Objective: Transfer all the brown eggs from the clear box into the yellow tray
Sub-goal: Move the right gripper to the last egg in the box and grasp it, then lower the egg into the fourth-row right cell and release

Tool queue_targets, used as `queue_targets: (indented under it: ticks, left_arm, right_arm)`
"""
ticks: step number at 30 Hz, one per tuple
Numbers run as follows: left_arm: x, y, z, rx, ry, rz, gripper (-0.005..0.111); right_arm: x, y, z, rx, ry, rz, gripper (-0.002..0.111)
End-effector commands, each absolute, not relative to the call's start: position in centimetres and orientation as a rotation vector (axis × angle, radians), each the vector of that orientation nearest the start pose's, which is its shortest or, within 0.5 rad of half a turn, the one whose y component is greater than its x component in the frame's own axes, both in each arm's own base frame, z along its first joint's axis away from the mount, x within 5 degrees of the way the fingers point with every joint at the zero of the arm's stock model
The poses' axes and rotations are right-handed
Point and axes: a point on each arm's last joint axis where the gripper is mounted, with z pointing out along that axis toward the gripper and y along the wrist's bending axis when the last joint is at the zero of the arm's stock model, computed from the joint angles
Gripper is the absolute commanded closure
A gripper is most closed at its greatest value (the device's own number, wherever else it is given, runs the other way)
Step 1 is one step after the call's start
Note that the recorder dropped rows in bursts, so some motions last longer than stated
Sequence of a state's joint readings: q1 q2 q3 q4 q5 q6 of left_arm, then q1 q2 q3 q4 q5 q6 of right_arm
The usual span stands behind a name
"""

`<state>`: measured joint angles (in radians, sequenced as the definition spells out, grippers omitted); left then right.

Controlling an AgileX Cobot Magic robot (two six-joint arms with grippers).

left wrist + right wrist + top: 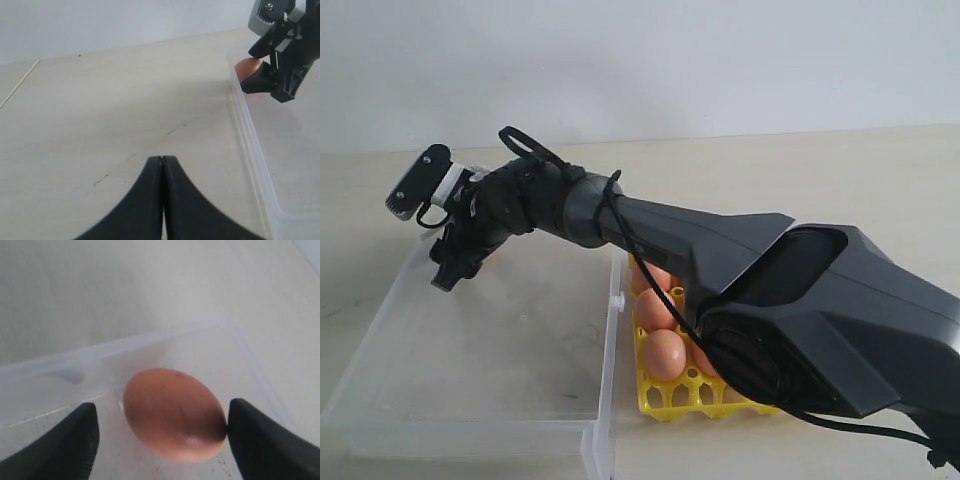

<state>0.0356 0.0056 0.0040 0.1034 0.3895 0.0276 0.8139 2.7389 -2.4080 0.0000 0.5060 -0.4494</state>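
- exterior: my right arm stretched across the clear box (470,425) to its far left corner, with the right gripper (455,262) tipped down. brown eggs (665,353) sat in the yellow tray (665,405) just beside the box.
- left wrist: my left gripper (161,162) was pressed shut and empty over the bare table (100,100). one loose egg (248,67) lay in the box's corner.
- right wrist: my jaws stood wide around that egg, gripping nothing yet. i judged it smooth, light and brittle, best pinched gently across its middle.
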Motion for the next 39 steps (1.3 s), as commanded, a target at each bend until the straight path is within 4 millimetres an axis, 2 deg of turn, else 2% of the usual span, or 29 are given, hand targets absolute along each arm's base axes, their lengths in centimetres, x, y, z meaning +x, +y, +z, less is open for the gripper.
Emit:
queue_targets:
  ticks: [1, 5, 6, 10, 13, 16, 18, 22, 24, 25, 29, 30, 31, 32, 33, 34, 37, 39]
  left_arm:
    - [5.2, 0.5, 17.9, 0.057, 1.863, 0.135, 0.107]
    - [5.2, 0.5, 17.9, 0.057, 1.863, 0.135, 0.107]
    - [5.2, 0.5, 17.9, 0.057, 1.863, 0.135, 0.107]
    - [5.2, 0.5, 17.9, 0.057, 1.863, 0.135, 0.107]
    - [5.2, 0.5, 17.9, 0.057, 1.863, 0.135, 0.107]
    - [5.2, 0.5, 17.9, 0.057, 1.863, 0.135, 0.107]
    - [5.2, 0.5, 17.9, 0.057, 1.863, 0.135, 0.107]
    - [5.2, 0.5, 17.9, 0.057, 1.863, 0.135, 0.107]
    - [5.2, 0.5, 17.9, 0.057, 1.863, 0.135, 0.107]
    - [5.2, 0.5, 17.9, 0.057, 1.863, 0.135, 0.107]
    - [5.2, 0.5, 17.9, 0.057, 1.863, 0.135, 0.107]
    - [5.2, 0.5, 17.9, 0.057, 1.863, 0.135, 0.107]
    - [5.2, 0.5, 17.9, 0.057, 1.863, 0.135, 0.107]
    - [5.2, 0.5, 17.9, 0.057, 1.863, 0.135, 0.107]
    - [5.2, 0.5, 17.9, 0.057, 1.863, 0.135, 0.107]
    - [5.2, 0.5, 17.9, 0.057, 1.863, 0.135, 0.107]
    - [5.2, 0.5, 17.9, 0.057, 1.863, 0.135, 0.107]
    - [5.2, 0.5, 17.9, 0.057, 1.863, 0.135, 0.107]
  right_arm:
    - [40.7, 42.6, 9.0, -1.368, 1.905, 0.189, 0.049]
    - [40.6, 42.5, 8.7, -1.388, 1.934, 0.183, 0.06]
    - [40.5, 42.4, 8.6, -1.395, 1.943, 0.181, 0.066]
    - [40.3, 42.3, 9.5, -1.399, 1.974, 0.199, 0.108]
    - [39.8, 42.8, 11.4, -1.349, 1.985, 0.273, 0.108]
    - [39.6, 42.9, 14.2, -1.192, 2.038, 0.384, 0.108]
    - [39.4, 42.5, 16.2, -1.129, 2.048, 0.393, 0.108]
    - [38.2, 40.9, 20.7, -1.088, 1.957, 0.382, 0.108]
    - [36.1, 38.5, 22.6, -1.036, 1.885, 0.392, 0.108]
    - [35.2, 37.2, 22.1, -1.019, 1.869, 0.39, 0.108]
    - [30.6, 30.7, 22.7, -0.907, 1.768, 0.393, 0.108]
    - [28.0, 26.7, 22.3, -0.762, 1.734, 0.4, 0.108]
    - [27.0, 24.9, 22.5, -0.67, 1.722, 0.4, 0.108]
    - [24.4, 20.9, 21.6, -0.519, 1.717, 0.354, 0.108]
    - [23.2, 19.3, 20.9, -0.492, 1.723, 0.321, 0.108]
    - [21.0, 16.6, 19.9, -0.454, 1.76, 0.289, 0.108]
    - [17.8, 12.8, 17.6, -0.356, 1.87, 0.272, 0.108]
    - [16.6, 11.4, 16.3, -0.288, 1.912, 0.28, 0.108]
